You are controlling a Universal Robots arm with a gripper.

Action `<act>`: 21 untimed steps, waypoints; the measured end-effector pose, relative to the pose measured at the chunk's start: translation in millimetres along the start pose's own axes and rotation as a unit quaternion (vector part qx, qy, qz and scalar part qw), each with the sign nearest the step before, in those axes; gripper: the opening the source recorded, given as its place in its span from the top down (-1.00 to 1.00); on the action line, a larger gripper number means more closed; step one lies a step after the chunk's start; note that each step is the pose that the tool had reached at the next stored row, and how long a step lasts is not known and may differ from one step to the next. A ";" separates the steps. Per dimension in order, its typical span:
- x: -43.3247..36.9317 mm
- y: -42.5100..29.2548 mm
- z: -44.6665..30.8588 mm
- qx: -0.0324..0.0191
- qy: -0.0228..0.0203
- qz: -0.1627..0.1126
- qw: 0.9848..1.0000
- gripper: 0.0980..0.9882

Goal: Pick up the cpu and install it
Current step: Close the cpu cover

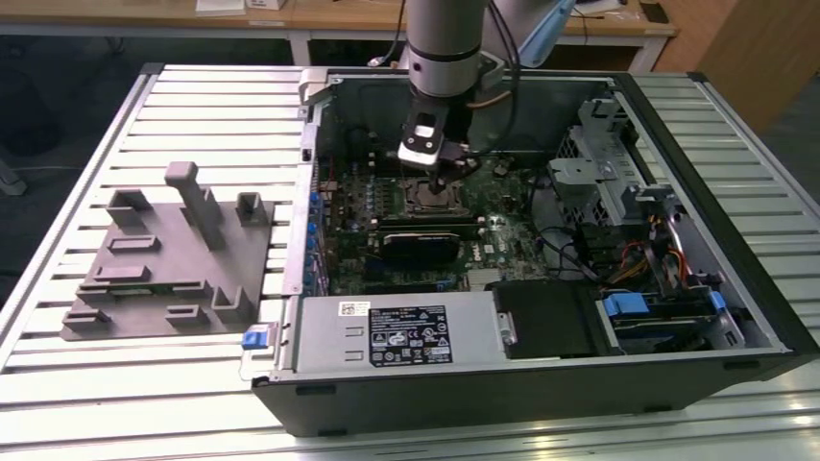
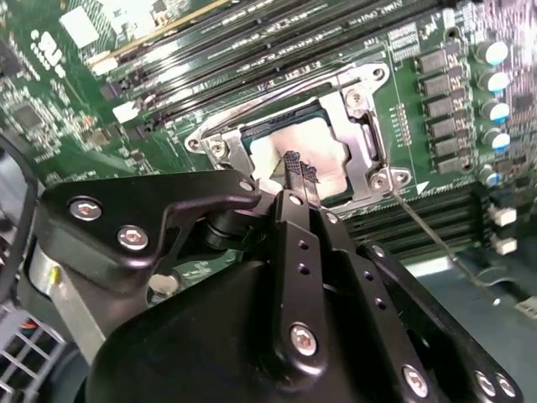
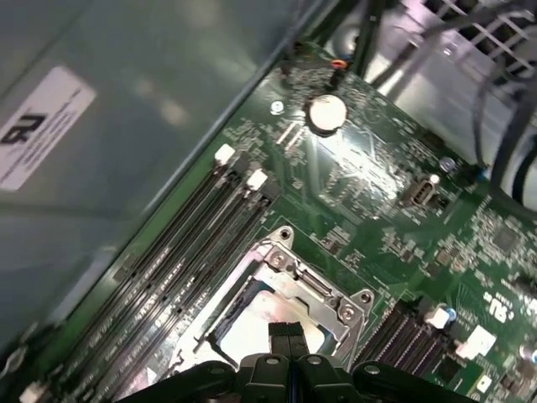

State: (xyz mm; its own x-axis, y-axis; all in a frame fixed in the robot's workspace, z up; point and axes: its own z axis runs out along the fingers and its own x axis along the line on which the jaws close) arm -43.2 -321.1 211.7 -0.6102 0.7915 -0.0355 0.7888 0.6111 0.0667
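Jaws pinched together, tips over the cpu [image 2: 317, 144] in its socket [image 2: 362, 107], printed white label [image 1: 410, 336] on power supply [image 1: 323, 338]

Robotics lab or workshop, open computer case [image 1: 513, 396] under my end effector [image 1: 443, 181], slatted metal table [image 1: 205, 106] carrying it, gray fixture tray [image 1: 141, 279] beside, wooden desks [image 1: 346, 14] beyond

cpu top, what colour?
The cpu has a pale silver-white top and lies inside the metal socket frame. The second wrist view shows it best.
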 end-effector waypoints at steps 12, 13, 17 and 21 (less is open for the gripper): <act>0.0 0.0 0.8 0.002 -0.001 -0.103 0.995 0.98; 0.1 0.0 0.9 0.003 -0.001 -0.111 0.994 0.98; 0.1 0.0 0.8 0.003 -0.001 -0.145 0.989 0.98; 0.1 0.0 0.8 0.002 0.001 -0.180 0.984 0.98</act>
State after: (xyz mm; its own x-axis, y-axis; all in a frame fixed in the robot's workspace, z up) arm -43.1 -321.1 210.9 -0.8499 0.5241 -0.0550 0.5222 0.8516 0.0463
